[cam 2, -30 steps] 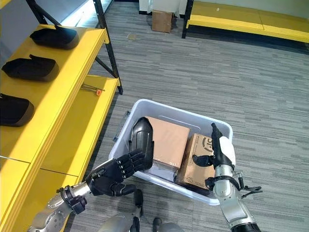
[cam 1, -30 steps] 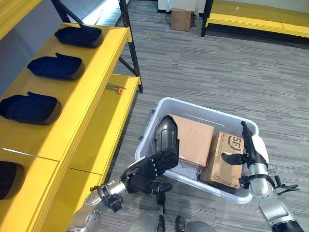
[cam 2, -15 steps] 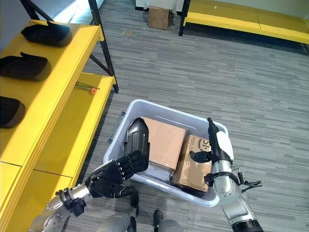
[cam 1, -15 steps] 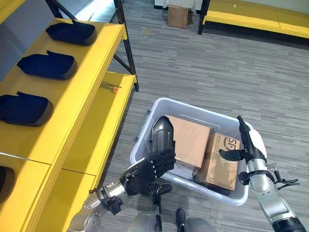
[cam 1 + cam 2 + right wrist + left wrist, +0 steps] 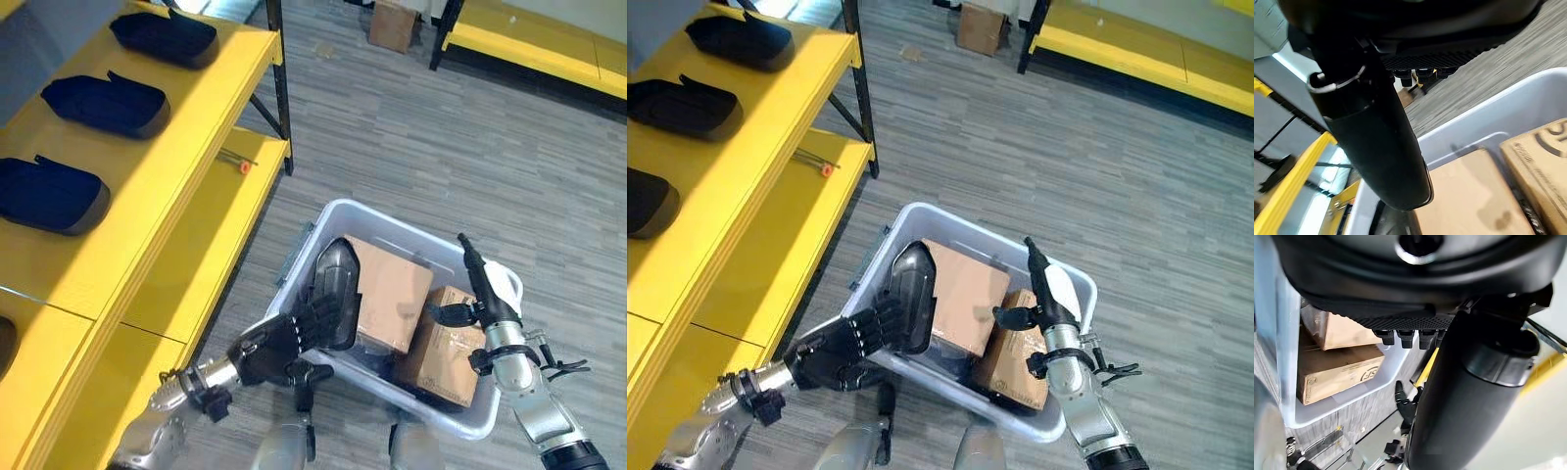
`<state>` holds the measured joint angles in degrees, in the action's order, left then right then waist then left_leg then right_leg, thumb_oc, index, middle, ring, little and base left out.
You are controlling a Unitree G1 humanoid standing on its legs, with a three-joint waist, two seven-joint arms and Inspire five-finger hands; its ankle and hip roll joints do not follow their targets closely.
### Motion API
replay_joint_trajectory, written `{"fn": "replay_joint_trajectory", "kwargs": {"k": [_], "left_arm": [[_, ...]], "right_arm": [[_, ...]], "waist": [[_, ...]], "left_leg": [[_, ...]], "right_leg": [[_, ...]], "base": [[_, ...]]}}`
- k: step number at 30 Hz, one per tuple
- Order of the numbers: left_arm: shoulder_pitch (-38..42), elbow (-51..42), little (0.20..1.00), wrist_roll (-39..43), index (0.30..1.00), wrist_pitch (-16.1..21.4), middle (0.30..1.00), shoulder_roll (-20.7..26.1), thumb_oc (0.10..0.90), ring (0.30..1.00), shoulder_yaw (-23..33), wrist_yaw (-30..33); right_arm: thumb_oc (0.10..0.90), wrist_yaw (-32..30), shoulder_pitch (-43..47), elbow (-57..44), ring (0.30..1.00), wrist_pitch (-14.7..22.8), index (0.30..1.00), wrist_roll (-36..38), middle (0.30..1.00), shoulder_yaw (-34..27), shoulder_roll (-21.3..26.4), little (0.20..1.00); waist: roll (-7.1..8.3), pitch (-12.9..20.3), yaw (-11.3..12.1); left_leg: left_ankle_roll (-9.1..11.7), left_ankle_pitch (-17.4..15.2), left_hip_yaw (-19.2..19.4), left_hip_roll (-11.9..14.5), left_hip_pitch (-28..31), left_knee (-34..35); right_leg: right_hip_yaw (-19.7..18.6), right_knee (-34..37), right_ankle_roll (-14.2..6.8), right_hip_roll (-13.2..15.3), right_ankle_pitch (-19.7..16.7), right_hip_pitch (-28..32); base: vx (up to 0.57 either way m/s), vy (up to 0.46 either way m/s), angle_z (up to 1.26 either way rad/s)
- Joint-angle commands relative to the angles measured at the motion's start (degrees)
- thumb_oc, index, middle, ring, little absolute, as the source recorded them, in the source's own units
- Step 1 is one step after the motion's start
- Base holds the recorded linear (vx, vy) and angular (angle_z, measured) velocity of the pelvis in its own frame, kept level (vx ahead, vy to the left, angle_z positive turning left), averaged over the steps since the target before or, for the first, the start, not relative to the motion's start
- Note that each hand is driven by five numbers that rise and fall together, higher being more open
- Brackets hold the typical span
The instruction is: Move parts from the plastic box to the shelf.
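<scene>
Showing three dark parts (image 5: 108, 103) already on the yellow shelf (image 5: 162, 201) at upper left, with the left hand (image 5: 279, 343) open by another part (image 5: 336, 294) at the box (image 5: 490, 406) edge, right hand (image 5: 485, 299) straight-fingered, cartons (image 5: 392, 289) remaining inside.

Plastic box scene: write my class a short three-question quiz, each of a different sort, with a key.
1. True or false: the left hand has its fingers against the black part that stands in the plastic box.
2. How many cardboard boxes lie in the plastic box?
3. Where do the other black parts lie? A) on the floor B) on the yellow shelf C) in the right hand

Key: 1 true. 2 two: the plain cardboard box and the printed cardboard box. 3 B.
</scene>
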<state>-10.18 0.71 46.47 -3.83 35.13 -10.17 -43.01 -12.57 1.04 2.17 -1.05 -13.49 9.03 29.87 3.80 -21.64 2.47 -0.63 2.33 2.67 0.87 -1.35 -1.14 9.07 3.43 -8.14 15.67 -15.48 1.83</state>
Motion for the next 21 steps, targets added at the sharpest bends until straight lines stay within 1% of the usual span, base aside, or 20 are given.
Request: {"fn": "replay_joint_trajectory", "kwargs": {"k": [1,5,8,11,13,17,20,21], "left_arm": [[0.94,-6.11,1.0,2.62,1.0,2.42,1.0,-3.42,0.9,1.0,0.38,-1.64],[-0.13,-6.38,1.0,3.37,1.0,2.73,1.0,-4.4,0.9,1.0,0.39,-1.28],[-0.12,-6.09,1.0,3.86,1.0,2.35,1.0,-4.72,0.9,1.0,0.42,-1.25],[-0.34,-5.97,1.0,3.86,1.0,1.89,1.0,-4.75,0.9,1.0,0.71,-1.68],[-0.7,-6.17,1.0,3.73,1.0,1.13,1.0,-4.58,0.9,1.0,1.13,-2.01],[-0.86,-6.29,1.0,3.92,1.0,0.7,1.0,-4.14,0.9,1.0,1.43,-1.97],[-1.25,-6.71,1.0,4.35,1.0,0.23,1.0,-3.54,0.9,1.0,2.28,-2.06],[-1.69,-7.18,1.0,4.55,1.0,0.26,1.0,-3.28,0.9,1.0,2.62,-1.8]], "right_arm": [[0.9,0.35,5.08,-2.77,1.0,3.13,1.0,-0.4,1.0,-2.85,6.11,1.0],[0.9,2.51,4.62,-3.88,1.0,3.32,1.0,-0.39,1.0,-3.05,8.34,1.0],[0.9,3.9,4.34,-4.19,1.0,3.19,1.0,-0.27,1.0,-3.13,9.44,1.0],[0.9,5.39,4.18,-4.57,1.0,3.11,1.0,-0.46,1.0,-3.34,9.77,1.0],[0.9,8.35,3.92,-5.06,1.0,3.8,1.0,-2.05,1.0,-3.05,10.0,1.0],[0.9,10.4,3.6,-5.74,1.0,4.23,1.0,-3.06,1.0,-2.68,10.7,1.0],[0.9,12.98,3.3,-6.98,1.0,5.48,1.0,-3.96,1.0,-2.65,12.05,1.0],[0.9,14.35,3.01,-8.19,1.0,6.91,1.0,-4.54,1.0,-2.65,12.97,1.0]], "waist": [[-1.41,6.17,-1.17],[-1.55,7.37,-1.58],[-1.6,7.93,-1.93],[-1.6,8.09,-2.08],[-1.59,8.18,-2.19],[-1.5,8.31,-2.17],[-1.3,8.35,-1.87],[-1.11,8.31,-1.58]], "left_leg": [[2.99,-2.48,7.65,7.4,4.0,4.99],[4.36,-1.46,8.32,8.64,4.6,6.14],[4.81,-1.12,8.16,8.93,4.56,6.14],[4.83,-1.06,8.21,8.91,4.75,6.14],[4.72,-1.13,8.2,8.81,5.1,6.14],[4.58,-1.23,7.94,8.69,5.48,6.14],[4.41,-1.33,7.41,8.65,5.68,6.14],[4.33,-1.33,7.16,8.69,5.77,6.14]], "right_leg": [[1.19,-5.46,-2.52,-3.42,11.88,-3.1],[2.27,-3.8,-1.63,-4.23,12.95,-0.95],[2.32,-3.59,-0.99,-4.66,13.64,-0.05],[2.41,-3.83,-0.8,-4.69,14.0,0.32],[2.19,-4.26,-0.65,-4.79,14.5,0.72],[2.07,-4.75,-0.5,-4.91,15.04,1.15],[2.02,-5.17,-0.28,-5.15,15.6,1.52],[2.26,-5.35,-0.15,-5.32,15.91,1.87]], "base": [[0.05,-0.054,-0.34],[0.04,-0.015,-0.19],[0.03,0.01,-0.06],[0.02,0.01,-0.01],[0.04,0.024,0.08],[0.04,0.006,0.02],[0.04,-0.02,0.04],[0.05,-0.036,0.05]]}}
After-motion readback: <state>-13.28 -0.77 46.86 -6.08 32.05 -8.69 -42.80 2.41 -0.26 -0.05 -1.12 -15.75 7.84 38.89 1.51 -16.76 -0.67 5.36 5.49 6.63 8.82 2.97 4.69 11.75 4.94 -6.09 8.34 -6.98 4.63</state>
